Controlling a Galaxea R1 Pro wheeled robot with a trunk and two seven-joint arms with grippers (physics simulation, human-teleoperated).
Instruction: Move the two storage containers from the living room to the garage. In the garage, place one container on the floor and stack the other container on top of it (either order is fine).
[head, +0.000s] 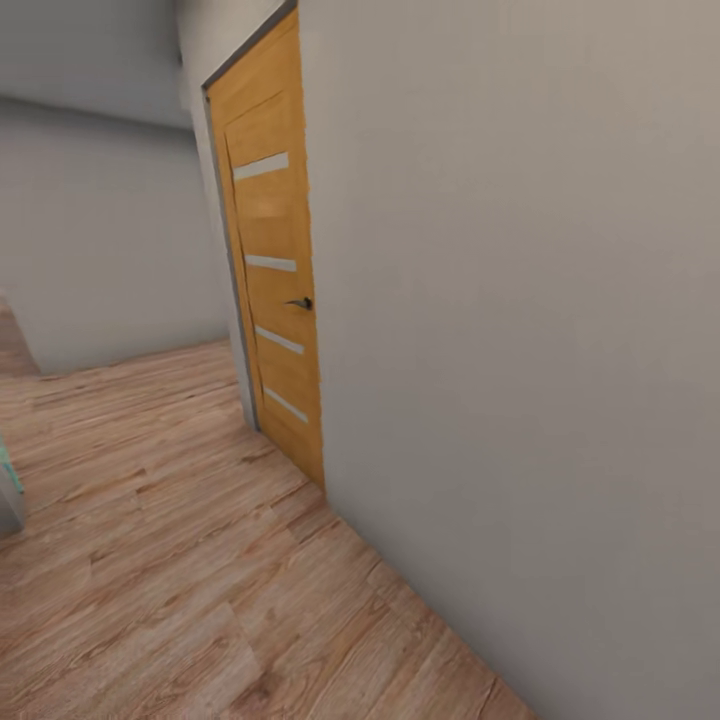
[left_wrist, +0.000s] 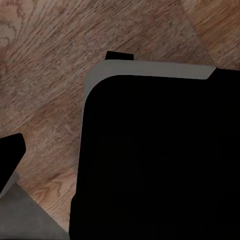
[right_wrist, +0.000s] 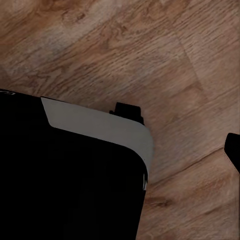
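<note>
Head view: a wooden door with pale glass strips and a dark handle stands closed in a grey-white wall, on the light wood plank floor. Both wrist views look down past the robot's black, grey-edged base onto planks. How far either gripper is open, I cannot tell.

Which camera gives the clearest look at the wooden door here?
The head view: the wooden door stands closed in the grey wall, showing its four pale strips and dark handle. Both wrist views look down on the wood plank floor and the robot's dark base, without the door.
</note>
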